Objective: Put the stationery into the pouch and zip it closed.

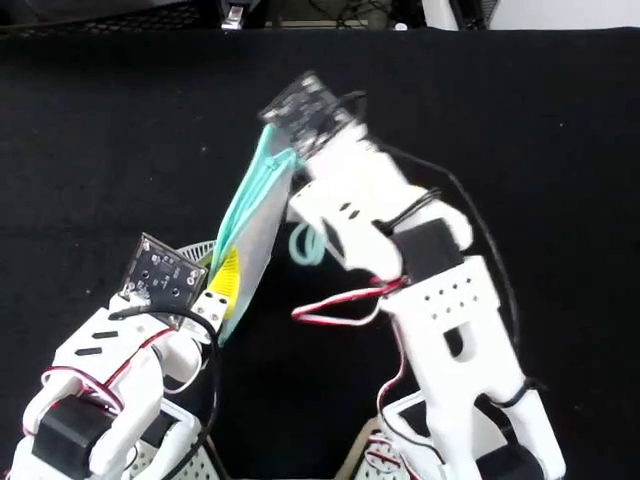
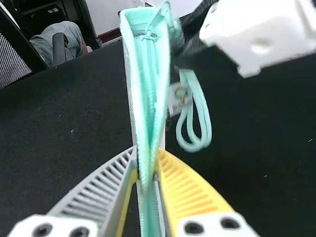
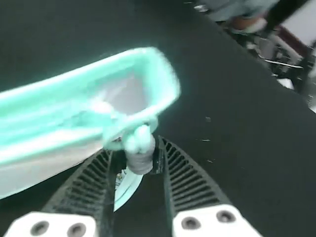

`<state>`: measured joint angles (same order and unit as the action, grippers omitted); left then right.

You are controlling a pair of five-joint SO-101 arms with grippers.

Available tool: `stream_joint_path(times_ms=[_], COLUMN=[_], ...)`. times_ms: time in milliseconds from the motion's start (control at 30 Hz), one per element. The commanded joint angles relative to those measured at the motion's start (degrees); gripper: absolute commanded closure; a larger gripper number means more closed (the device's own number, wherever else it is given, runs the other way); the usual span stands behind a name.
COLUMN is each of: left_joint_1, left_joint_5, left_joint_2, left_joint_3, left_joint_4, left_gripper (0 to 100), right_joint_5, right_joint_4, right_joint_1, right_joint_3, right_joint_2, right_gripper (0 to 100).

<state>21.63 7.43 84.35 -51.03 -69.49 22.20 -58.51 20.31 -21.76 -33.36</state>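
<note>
pouch (image 1: pixel 255 215) sat strung between both arms over the middle of the surface (image 1: pixel 100 130). it looked lifted clear rather than lying on it. long axis ran from the near-left end toward the far edge, narrow side up, zip (image 2: pixel 148 89) on top.

left hand (image 1: pixel 222 285) was clamped on the near end, grey and yellow fingers pinching the fabric from both sides. right hand (image 3: pixel 138 153) was at the far end, closed on the zip pull (image 3: pixel 140 148), with the pull seated between its black fingers.

key relation: the slider was at the right hand's end and the anchor at the left hand's end, so any zip travel had to run along that same axis. the right hand was the one on the slider. the left only needed to hold tension.

look of it: mint trim and zip tape, pale translucent side panels, soft and flexing slightly along its length. a mint strap loop (image 1: pixel 305 245) hung free below the far end, beside the right arm.

zip looked closed along the run nearest the left hand. at the slider end i couldn't tell whether a gap remained. couldn't make out the contents through the panels.
</note>
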Motion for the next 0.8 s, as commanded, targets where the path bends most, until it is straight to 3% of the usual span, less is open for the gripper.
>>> stream_joint_path(times_ms=[0,467,767], left_joint_1=[0.1,0.3,0.5], left_joint_5=[0.4,0.4,0.4], left_joint_2=[-0.1,-0.1,-0.1], left_joint_3=[0.9,0.9,0.9], left_joint_4=[-0.3,-0.4,-0.4], left_gripper=[96,96,96], right_joint_5=[-0.1,2.8,2.9], right_joint_4=[5.9,12.0,14.6], right_joint_1=[-5.3,-15.5,-17.8], right_joint_3=[-1.5,-1.2,2.4], right_joint_2=[-1.1,7.0,11.8], right_gripper=[98.6,98.6,98.6])
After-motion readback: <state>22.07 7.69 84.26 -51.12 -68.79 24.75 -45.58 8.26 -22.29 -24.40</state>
